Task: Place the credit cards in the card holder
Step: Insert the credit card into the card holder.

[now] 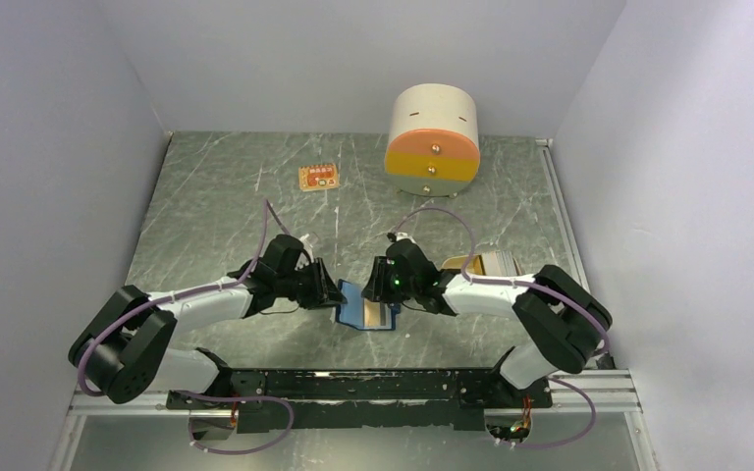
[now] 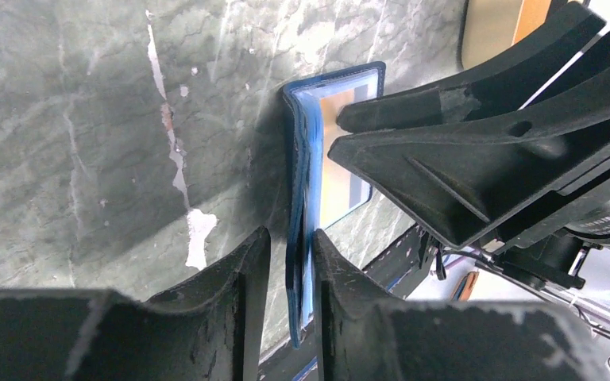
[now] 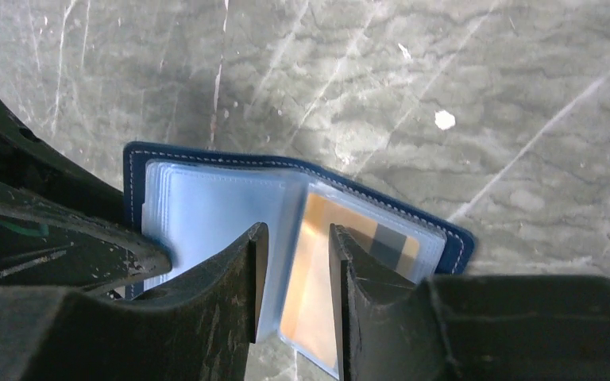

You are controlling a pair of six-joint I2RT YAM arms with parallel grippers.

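The card holder lies open on the marble table between my two grippers, navy outside and light blue inside. Its left cover stands up on edge between the fingers of my left gripper. The jaws are slightly apart, with a gap on the left side. My right gripper is open over the clear sleeves, one fingertip on each side of the fold. A tan credit card with a dark stripe sits inside a sleeve. More credit cards lie stacked beside the right arm.
A cream-and-orange round drawer unit stands at the back. A small orange tag lies at the back left. Grey walls close in both sides, and the arms' black base rail runs along the near edge.
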